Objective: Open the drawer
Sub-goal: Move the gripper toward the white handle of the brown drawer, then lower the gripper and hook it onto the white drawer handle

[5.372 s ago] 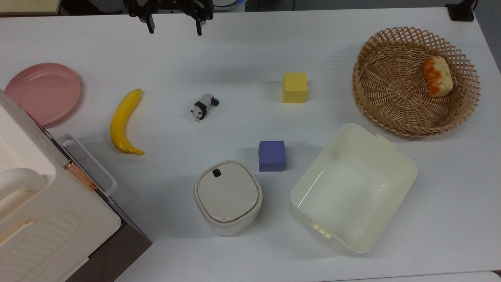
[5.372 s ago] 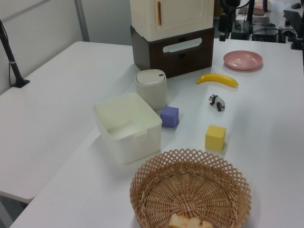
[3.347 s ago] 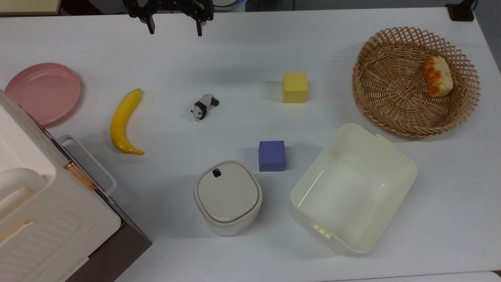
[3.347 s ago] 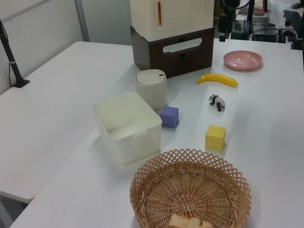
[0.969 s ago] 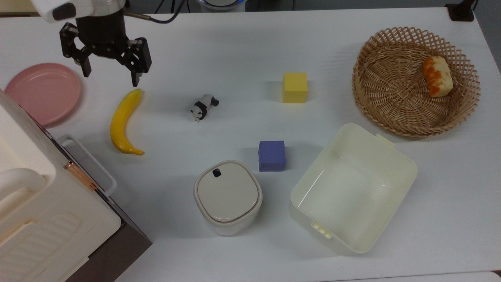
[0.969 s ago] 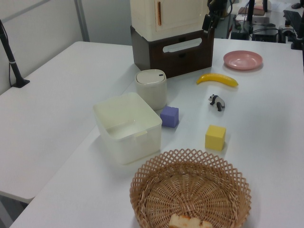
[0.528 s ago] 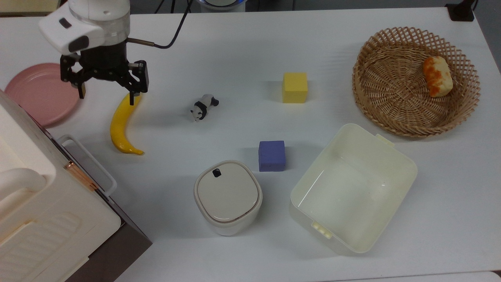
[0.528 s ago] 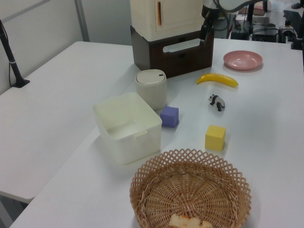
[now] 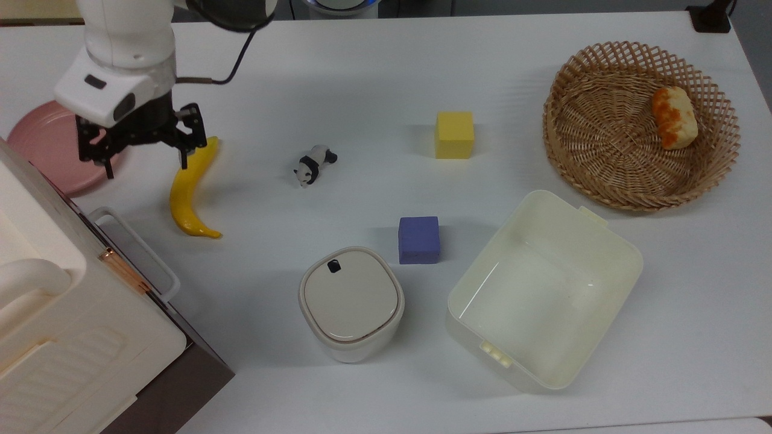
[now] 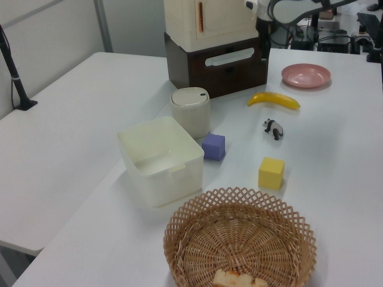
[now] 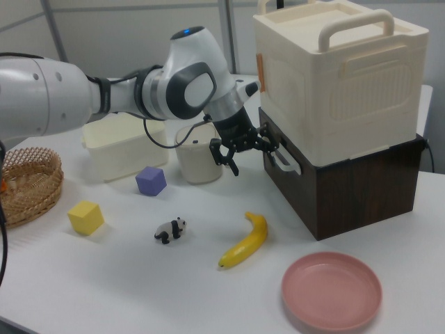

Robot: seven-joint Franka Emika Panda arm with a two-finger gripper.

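End effector (image 9: 145, 158) released, fingers spread, near drawer (image 11: 334, 184). Drawer rigid wood, likely heavy under cabinet; grasp white loop handle (image 9: 140, 244) mid-bar.

Robot lab or test room, white work table (image 9: 374, 72) set with toy props, white robot arm (image 11: 83, 94) over it, clamped black camera pole (image 10: 12, 69), cables and equipment behind, plain partition walls
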